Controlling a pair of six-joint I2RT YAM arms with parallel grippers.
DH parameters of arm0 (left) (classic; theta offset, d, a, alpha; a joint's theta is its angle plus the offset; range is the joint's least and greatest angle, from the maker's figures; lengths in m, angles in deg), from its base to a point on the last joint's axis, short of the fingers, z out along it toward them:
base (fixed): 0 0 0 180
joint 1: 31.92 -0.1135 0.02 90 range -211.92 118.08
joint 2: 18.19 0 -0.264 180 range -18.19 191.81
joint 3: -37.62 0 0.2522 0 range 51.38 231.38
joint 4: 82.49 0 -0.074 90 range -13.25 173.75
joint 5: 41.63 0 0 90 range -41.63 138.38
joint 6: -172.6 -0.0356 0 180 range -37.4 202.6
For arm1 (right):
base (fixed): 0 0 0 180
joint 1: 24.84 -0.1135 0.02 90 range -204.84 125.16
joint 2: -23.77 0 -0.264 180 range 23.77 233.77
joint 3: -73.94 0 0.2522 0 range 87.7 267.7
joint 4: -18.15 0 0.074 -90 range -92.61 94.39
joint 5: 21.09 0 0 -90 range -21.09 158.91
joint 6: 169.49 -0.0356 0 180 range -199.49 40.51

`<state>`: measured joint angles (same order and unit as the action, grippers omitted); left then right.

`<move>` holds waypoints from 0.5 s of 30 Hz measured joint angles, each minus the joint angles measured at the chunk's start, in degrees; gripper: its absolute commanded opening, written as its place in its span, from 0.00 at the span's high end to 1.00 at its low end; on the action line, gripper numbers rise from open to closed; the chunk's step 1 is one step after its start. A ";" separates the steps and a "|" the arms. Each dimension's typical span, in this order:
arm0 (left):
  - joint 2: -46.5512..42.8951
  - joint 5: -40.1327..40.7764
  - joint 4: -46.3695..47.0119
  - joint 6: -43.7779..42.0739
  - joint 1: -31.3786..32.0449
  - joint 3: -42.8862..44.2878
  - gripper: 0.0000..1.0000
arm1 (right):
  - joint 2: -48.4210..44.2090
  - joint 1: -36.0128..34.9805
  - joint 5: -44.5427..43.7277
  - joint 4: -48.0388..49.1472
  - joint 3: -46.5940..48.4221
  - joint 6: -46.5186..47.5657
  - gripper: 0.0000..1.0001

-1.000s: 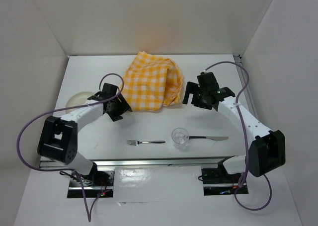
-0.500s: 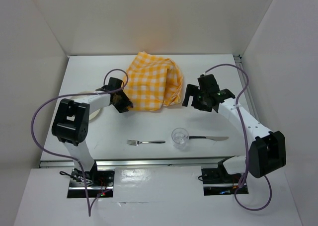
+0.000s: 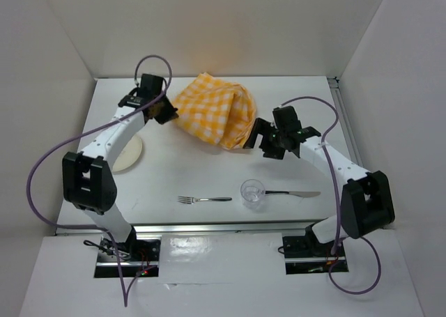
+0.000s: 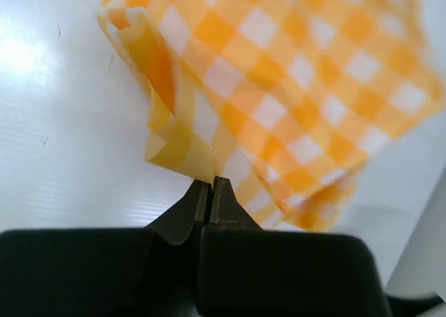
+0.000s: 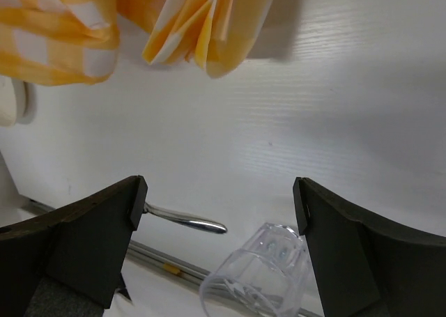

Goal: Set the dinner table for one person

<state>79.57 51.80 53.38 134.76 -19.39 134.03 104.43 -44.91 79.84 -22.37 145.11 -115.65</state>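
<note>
The dinner table (image 3: 174,171) is the white rectangular top that fills the middle of the top view. It lies flat between white side walls, with its long axis running left to right. A metal rail (image 3: 209,228) runs along its near edge, just beyond the arm bases.

A yellow-and-white checked cloth (image 3: 216,115) lies bunched on the far middle of the table. The left gripper (image 3: 166,109) reaches in from the left to the cloth's near-left corner. Seen from its wrist, its fingertips (image 4: 211,189) are pressed together on a folded edge of the fabric. The cloth spreads away from the pinch towards the far right.

The right gripper (image 3: 259,139) is just beside the cloth's near-right corner with its fingers (image 5: 104,219) wide apart and nothing between them. It does not touch the table.

Near the table's left side lies a cream plate (image 3: 130,157), partly hidden under the left arm. Towards the near edge a fork (image 3: 204,199) lies crosswise, tines to the left. A clear glass (image 3: 253,192) stands just to its right. A knife (image 3: 294,193) lies to the right of the glass, blade tip pointing right and handle end against the glass.
</note>
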 measured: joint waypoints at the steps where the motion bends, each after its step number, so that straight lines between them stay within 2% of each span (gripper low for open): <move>1: -1.07 0.26 -0.83 -0.79 0.00 2.51 1.00 | 1.29 0.00 0.66 0.83 0.37 -0.72 0.00; 6: -3.93 0.72 -2.16 -2.84 0.00 11.80 1.00 | 8.46 0.02 3.93 4.57 2.38 -4.55 0.00; 15: -2.84 -0.09 -6.27 -4.22 0.00 16.85 1.00 | 16.96 0.04 8.92 9.55 4.02 -11.65 0.00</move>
<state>76.73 51.71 47.11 130.54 -19.39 150.88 121.39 -44.87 88.76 -12.82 149.13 -127.30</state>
